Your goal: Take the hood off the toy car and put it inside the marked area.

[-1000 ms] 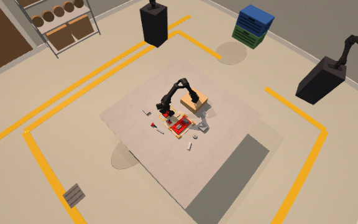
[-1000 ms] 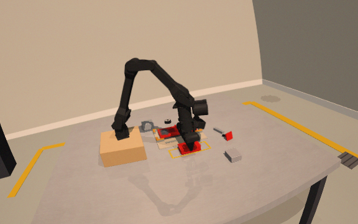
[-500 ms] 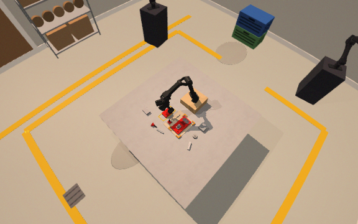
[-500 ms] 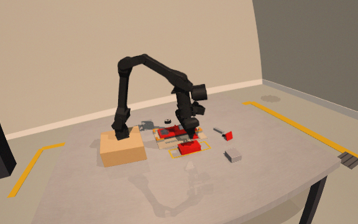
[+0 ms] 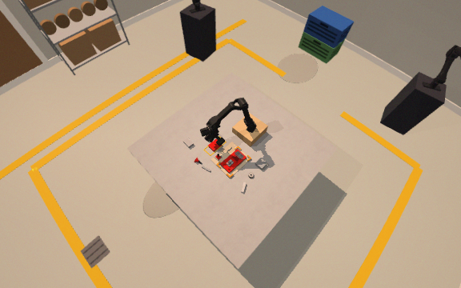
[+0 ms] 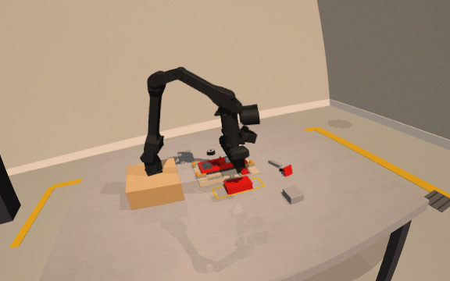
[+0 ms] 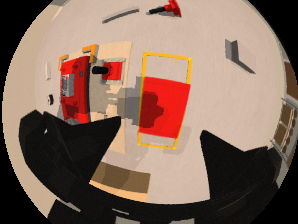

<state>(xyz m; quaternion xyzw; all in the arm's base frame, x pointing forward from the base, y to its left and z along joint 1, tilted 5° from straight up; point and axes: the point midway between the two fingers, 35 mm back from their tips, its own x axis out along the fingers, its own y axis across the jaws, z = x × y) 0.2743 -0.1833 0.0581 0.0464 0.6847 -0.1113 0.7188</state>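
Inside the yellow marked area (image 6: 239, 188) on the bench (image 6: 326, 218) lies the red hood (image 6: 237, 184), beside the toy car (image 6: 217, 165). Fingers (image 6: 237, 156) spread wide, holding nothing, prob. clear above it. Best to lift straight up w/o brushing hood. No readable labels or writing.

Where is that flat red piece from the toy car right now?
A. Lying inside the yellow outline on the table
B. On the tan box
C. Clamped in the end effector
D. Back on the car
A: the red hood lies inside the yellow outline, with the end effector open above it.
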